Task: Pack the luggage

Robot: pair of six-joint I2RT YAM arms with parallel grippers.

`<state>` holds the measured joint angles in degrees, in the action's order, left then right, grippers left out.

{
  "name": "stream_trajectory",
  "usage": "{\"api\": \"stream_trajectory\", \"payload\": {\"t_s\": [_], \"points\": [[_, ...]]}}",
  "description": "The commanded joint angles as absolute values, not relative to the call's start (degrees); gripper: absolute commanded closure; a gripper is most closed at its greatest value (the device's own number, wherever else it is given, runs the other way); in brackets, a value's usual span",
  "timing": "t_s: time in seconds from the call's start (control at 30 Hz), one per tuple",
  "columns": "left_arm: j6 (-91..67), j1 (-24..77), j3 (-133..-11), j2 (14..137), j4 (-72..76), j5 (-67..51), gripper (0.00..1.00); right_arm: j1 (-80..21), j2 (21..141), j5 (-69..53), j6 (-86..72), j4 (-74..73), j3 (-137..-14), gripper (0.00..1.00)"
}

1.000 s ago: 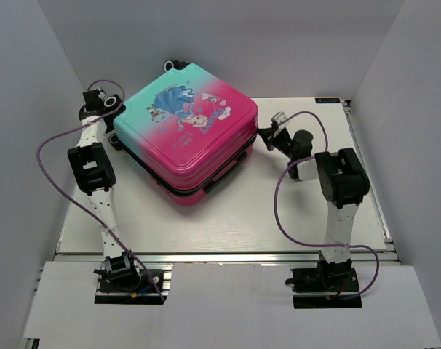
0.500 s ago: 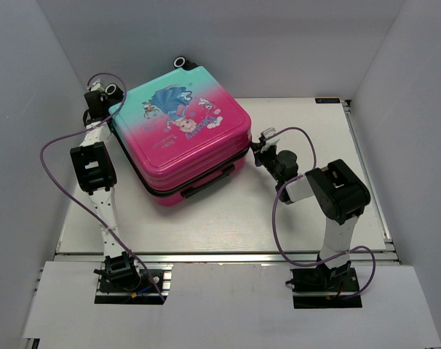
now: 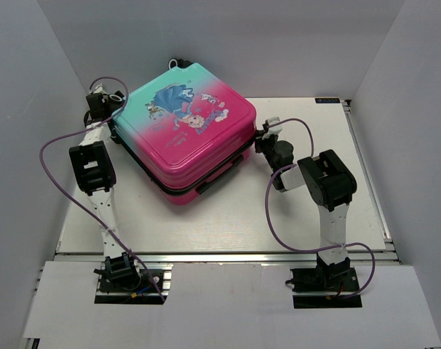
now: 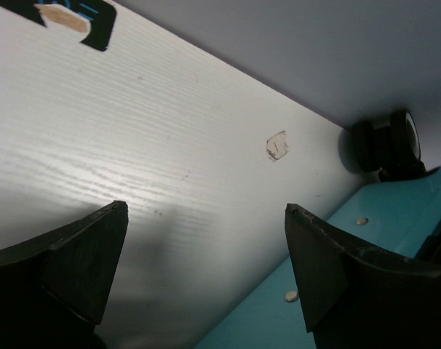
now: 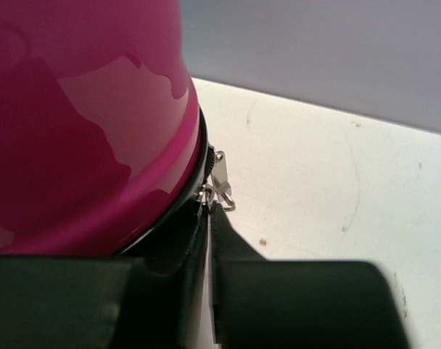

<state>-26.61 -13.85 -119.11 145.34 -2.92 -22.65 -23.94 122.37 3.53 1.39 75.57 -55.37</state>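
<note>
The luggage [image 3: 188,134] lies flat and closed on the table, teal at the far left, pink at the near right. My right gripper [image 3: 261,138] is at its right side. In the right wrist view the gripper [image 5: 208,207] is shut on the metal zipper pull [image 5: 222,185], right against the pink shell [image 5: 82,123]. My left gripper [image 3: 109,109] is at the luggage's far left corner. In the left wrist view it [image 4: 206,211] is open and empty above the table, with the teal shell [image 4: 366,276] under its right finger.
A black wheel [image 4: 384,142] of the luggage sticks out at the far end, also seen from above [image 3: 178,64]. The white table [image 3: 300,211] is boxed in by grey walls at the left, back and right. A black label [image 4: 97,22] lies on the table.
The luggage swung to the left half a second ago and has now come back to the right. My right arm has folded in closer to the luggage's right side.
</note>
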Motion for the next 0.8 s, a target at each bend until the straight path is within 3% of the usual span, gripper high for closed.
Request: {"api": "stream_trajectory", "payload": {"t_s": [0.0,0.1,0.17,0.2,0.3,0.43,0.53,0.77], "points": [[-25.6,-3.5,-113.9,134.2,-10.0,-18.1,0.02,-30.0,115.6,-12.2,-2.3,98.1,-51.9,0.78],[-26.1,-4.0,-111.4,127.7,-19.3,-5.9,0.02,-29.9,108.5,-8.7,-1.1,94.2,-45.4,0.41],[-27.3,-4.0,-109.8,123.2,-28.3,2.3,0.02,-29.8,102.7,-5.6,-1.4,92.0,-42.2,0.29],[-28.6,-4.0,-108.3,121.2,-30.5,4.3,0.02,-29.8,99.0,-2.9,-1.8,89.4,-39.5,0.11],[-31.5,-4.6,-96.5,111.5,-31.3,10.0,0.02,-29.6,91.6,4.4,-4.5,83.4,-36.2,0.11],[-35.1,-4.6,-86.0,101.5,-34.3,15.8,0.02,-29.5,82.3,9.7,-7.8,61.1,-36.8,0.11],[-35.2,-5.1,-83.3,97.1,-37.3,20.9,0.02,-29.4,75.7,13.6,-10.7,45.6,-39.5,0.11],[-34.2,-8.9,-86.5,98.4,-48.8,29.1,0.02,-29.4,66.4,19.1,-12.2,25.6,-44.6,0.11]]}}
